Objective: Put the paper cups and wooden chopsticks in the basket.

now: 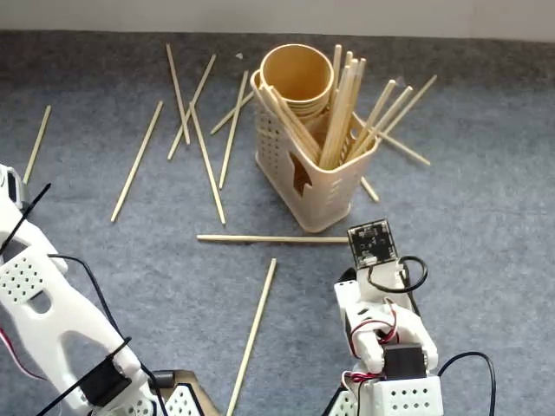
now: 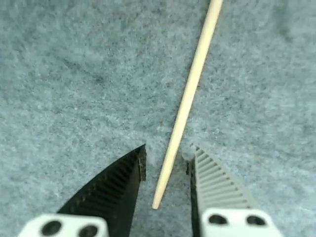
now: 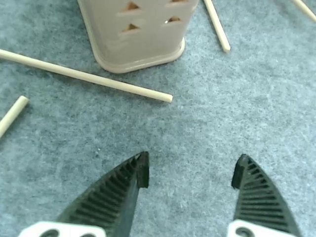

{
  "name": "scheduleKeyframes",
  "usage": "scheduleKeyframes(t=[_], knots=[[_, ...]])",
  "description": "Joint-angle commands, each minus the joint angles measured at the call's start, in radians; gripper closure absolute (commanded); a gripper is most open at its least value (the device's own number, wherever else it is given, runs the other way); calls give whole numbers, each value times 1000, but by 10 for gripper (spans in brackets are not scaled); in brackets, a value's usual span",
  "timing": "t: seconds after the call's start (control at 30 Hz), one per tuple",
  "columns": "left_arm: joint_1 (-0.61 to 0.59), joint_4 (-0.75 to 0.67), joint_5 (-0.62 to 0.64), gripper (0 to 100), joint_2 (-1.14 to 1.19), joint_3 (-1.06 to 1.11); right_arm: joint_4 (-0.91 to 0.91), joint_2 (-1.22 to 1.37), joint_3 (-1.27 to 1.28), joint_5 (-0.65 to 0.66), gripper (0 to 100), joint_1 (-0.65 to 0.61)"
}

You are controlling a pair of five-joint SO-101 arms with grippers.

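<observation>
Left jaws stand narrowly parted astride the near end of a chopstick lying flat on the desk, long axis running away from the wrist toward the back edge of the desk. My right jaws gape wide; another chopstick lies crosswise just before the basket's foot.

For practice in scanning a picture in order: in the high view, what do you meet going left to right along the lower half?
Left arm → loose chopstick → right arm.
</observation>
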Motion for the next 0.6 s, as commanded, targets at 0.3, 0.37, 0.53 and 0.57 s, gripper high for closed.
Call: scheduleKeyframes(t=[0.3,0.37,0.53,0.57], knots=[[91,20,-5,994,-58,-1,-7,-12,-1,-3,724,-7],[134,64,-2,994,-133,-42,-7,-12,-1,-3,724,-7],[297,150,204,994,-355,-229,-7,-12,-1,-3,724,-7],[343,149,245,994,-418,-217,-7,-12,-1,-3,724,-7]])
